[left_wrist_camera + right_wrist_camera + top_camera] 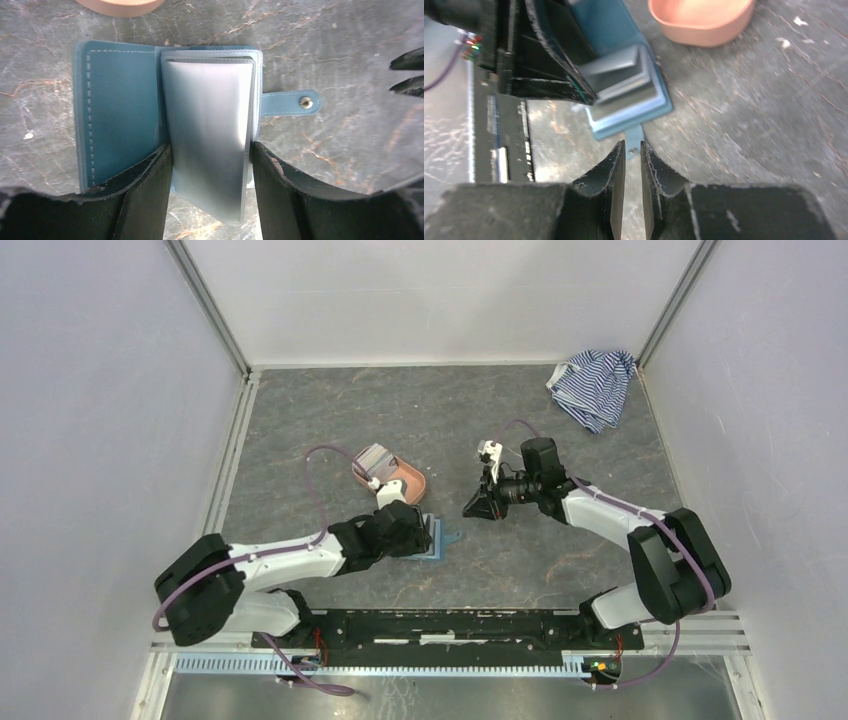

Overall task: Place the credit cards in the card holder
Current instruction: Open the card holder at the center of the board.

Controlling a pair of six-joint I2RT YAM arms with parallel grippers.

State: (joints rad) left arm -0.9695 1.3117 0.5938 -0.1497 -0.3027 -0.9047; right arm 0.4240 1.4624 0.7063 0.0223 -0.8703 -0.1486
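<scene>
A: Where is the card holder point(115, 115) lying?

B: It is lying open on the worktop point(540, 575), in front of the left arm. In the left wrist view its teal cover is lying flat to the left and the snap tab point(290, 103) is sticking out to the right. A stack of grey inner leaves point(207, 120) is sitting in the middle.

A: And what is the left hand point(210, 150) doing?

B: It is hanging over the holder from the near side. Its two fingers are standing apart with the top grey leaf between them, and each finger is touching one long edge, so it is clamping the leaf across its width. The leaf's near end is reaching past the holder's near edge. I am not able to tell whether a card is sitting inside that leaf.

A: The right hand point(632, 147)?

B: It is hovering on the tab side of the holder and pointing at it. Its fingers are standing a narrow slit apart and are holding nothing. In its own view the snap tab is lying just ahead of the fingertips. In the left wrist view the tips are showing at the right edge, clear of the tab.

A: Where are the credit cards point(374, 459)?

B: They are sitting in a small stack at the far left end of the salmon-pink tray point(701, 27), which is standing just beyond the holder. Neither hand is touching them. A blue-and-white striped cloth point(592, 388) is lying crumpled in the far right corner, well apart.
</scene>
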